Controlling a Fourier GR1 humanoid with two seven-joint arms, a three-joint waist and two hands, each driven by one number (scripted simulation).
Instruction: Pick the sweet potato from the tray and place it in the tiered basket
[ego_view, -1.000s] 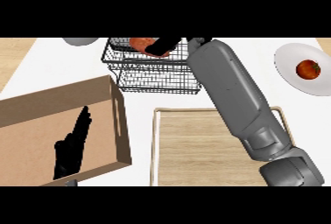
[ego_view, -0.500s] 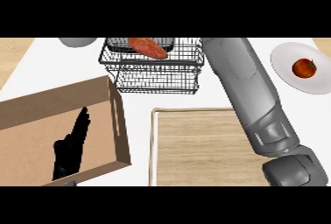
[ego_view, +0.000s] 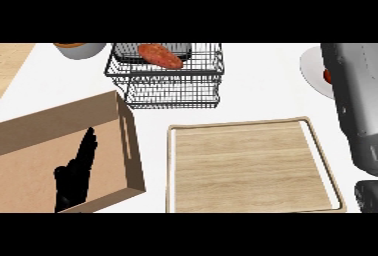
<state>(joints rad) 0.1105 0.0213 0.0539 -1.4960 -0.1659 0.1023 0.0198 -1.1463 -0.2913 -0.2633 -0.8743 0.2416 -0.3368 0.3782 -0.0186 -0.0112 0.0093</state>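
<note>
The orange-red sweet potato (ego_view: 160, 56) lies in the top tier of the black wire tiered basket (ego_view: 168, 92) at the back of the counter, with no hand touching it. In front of the basket sits the light wooden tray (ego_view: 251, 165), nothing on it. My left hand (ego_view: 74, 172) rests open, fingers straight, over the brown box at the lower left. Only the grey right forearm (ego_view: 354, 100) shows along the right edge; its hand is out of the picture.
A brown open box (ego_view: 44, 130) fills the lower left. Partly behind my right forearm, a white plate (ego_view: 313, 70) with a red item stands at the right. A grey bowl (ego_view: 80, 50) peeks in at the top left.
My right arm has pulled back from the basket to the right edge, and its hand has left the view. The sweet potato stays in the top tier. The left hand has not moved.
</note>
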